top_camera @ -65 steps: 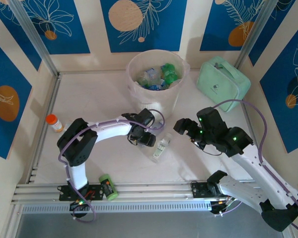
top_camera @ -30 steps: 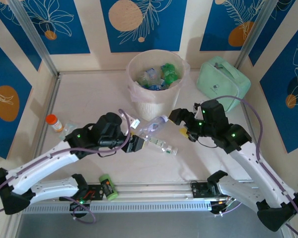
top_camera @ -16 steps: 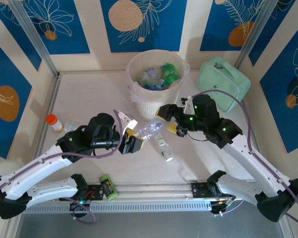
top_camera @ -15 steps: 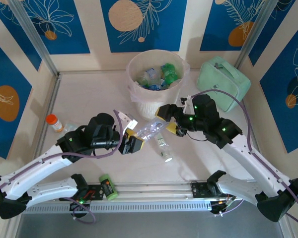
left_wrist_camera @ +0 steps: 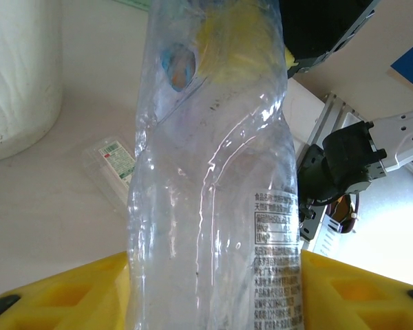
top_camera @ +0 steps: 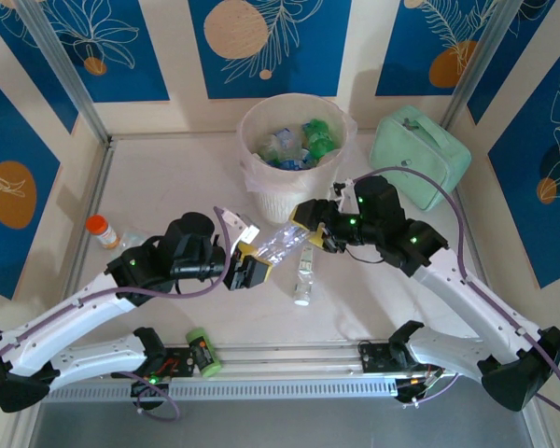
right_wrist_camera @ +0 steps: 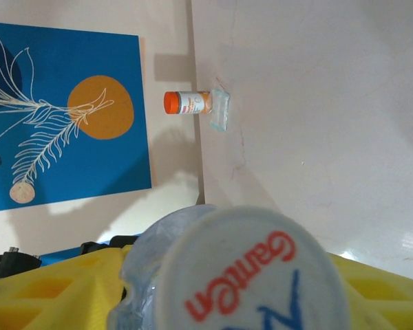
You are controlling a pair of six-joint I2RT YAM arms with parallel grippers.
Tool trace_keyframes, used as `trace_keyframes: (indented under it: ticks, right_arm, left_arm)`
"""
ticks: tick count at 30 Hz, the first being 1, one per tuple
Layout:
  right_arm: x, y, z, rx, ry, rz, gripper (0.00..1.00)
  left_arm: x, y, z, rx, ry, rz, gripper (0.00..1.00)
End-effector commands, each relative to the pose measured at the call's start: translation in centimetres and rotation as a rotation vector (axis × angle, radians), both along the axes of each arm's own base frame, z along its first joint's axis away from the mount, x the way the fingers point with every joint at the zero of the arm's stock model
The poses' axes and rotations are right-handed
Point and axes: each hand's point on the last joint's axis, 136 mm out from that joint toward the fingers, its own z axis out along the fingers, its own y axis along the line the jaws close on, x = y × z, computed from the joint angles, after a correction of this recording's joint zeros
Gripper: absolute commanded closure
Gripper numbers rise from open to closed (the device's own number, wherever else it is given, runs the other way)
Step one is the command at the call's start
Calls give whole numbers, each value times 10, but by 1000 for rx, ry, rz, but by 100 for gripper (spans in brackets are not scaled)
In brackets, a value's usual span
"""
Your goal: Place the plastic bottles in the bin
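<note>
A clear crumpled plastic bottle point(top_camera: 280, 245) hangs above the table in front of the bin point(top_camera: 329, 177), held at both ends. My left gripper point(top_camera: 251, 253) is shut on its lower body. In the left wrist view the bottle point(left_wrist_camera: 213, 172) stands between the yellow pads point(left_wrist_camera: 62, 292). My right gripper point(top_camera: 310, 233) is shut on its cap end, and in the right wrist view the printed cap point(right_wrist_camera: 255, 275) sits between yellow pads point(right_wrist_camera: 48, 289). A second small clear bottle point(top_camera: 303, 280) lies on the table below them. The bin holds several bottles point(top_camera: 299, 145).
A mint-green zippered case point(top_camera: 420, 154) lies right of the bin. An orange-capped jar point(top_camera: 98, 229) stands by the left rail, also seen as the jar point(right_wrist_camera: 186, 103). A green can point(top_camera: 201, 353) rests on the front rail. The bin's wall point(left_wrist_camera: 17, 69) is close on the left.
My right gripper moved left to the bottle's cap end and closed on it. The small bottle on the table rolled to a more upright line. The left arm rose with its bottle.
</note>
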Motion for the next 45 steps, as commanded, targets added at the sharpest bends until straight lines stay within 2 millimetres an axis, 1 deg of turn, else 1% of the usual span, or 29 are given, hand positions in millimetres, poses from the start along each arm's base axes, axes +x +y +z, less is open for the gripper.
trace_keyframes:
  ticks: [1, 4, 6, 7, 8, 9, 11, 13, 14, 17, 18, 19, 21, 23, 25, 26, 29, 32, 35, 37, 41, 45]
  right_arm:
    - [-2, 4, 19, 32, -43, 20, 41]
    - [-3, 4, 20, 31, -45, 21, 45]
    - [-2, 3, 21, 30, -47, 16, 47]
    - [-2, 3, 22, 29, -50, 14, 47]
    - [-1, 2, 24, 29, -55, 12, 47]
    - [0, 2, 27, 29, -67, 13, 47]
    - [4, 1, 36, 24, -95, 8, 47]
    - [12, -2, 47, 17, -121, -7, 47]
    - [18, -6, 54, 17, -138, -22, 47]
    - [44, -19, 81, 30, -194, -86, 47]
    - [56, -25, 92, 40, -219, -115, 47]
    - [67, -29, 101, 52, -239, -140, 47]
    - [92, -36, 123, 81, -285, -188, 47]
    - [115, -37, 141, 101, -332, -213, 46]
    - [140, -37, 154, 98, -360, -233, 46]
    - [153, -36, 159, 90, -373, -240, 46]
    - [190, -34, 160, 54, -383, -272, 46]
    - [222, -33, 151, 33, -367, -301, 46]
    - [248, -28, 140, 43, -347, -309, 46]
    - [262, -24, 135, 46, -341, -308, 46]
    - [288, -13, 122, 41, -316, -298, 47]
    - [305, 0, 103, 16, -271, -266, 48]
  left_arm:
    - [-2, -2, 19, -43, -48, -21, 45]
    - [-1, -2, 19, -44, -51, -16, 44]
    - [2, -2, 18, -40, -52, -4, 40]
    - [3, -1, 19, -39, -55, 9, 33]
    - [7, 1, 19, -33, -60, 36, 24]
    - [12, 5, 19, -24, -65, 69, 18]
    - [18, 12, 26, -22, -85, 121, 10]
    - [25, 24, 39, -46, -114, 201, 1]
    - [29, 33, 49, -66, -133, 253, 0]
    - [41, 70, 71, -118, -164, 455, 0]
    - [44, 82, 74, -126, -166, 515, 0]
    - [45, 90, 74, -122, -167, 550, 0]
    - [47, 105, 69, -84, -163, 615, 0]
    - [50, 116, 56, -29, -152, 672, 0]
    - [51, 120, 43, 0, -124, 698, 0]
    - [51, 118, 36, 6, -106, 694, 0]
    - [51, 108, 19, 12, -56, 678, 0]
    - [53, 98, 1, 31, -18, 669, 0]
    - [56, 89, -16, 57, 16, 659, 0]
    - [57, 85, -24, 72, 29, 650, 1]
    - [61, 84, -36, 98, 38, 655, 1]
    - [64, 85, -49, 106, 66, 658, 1]
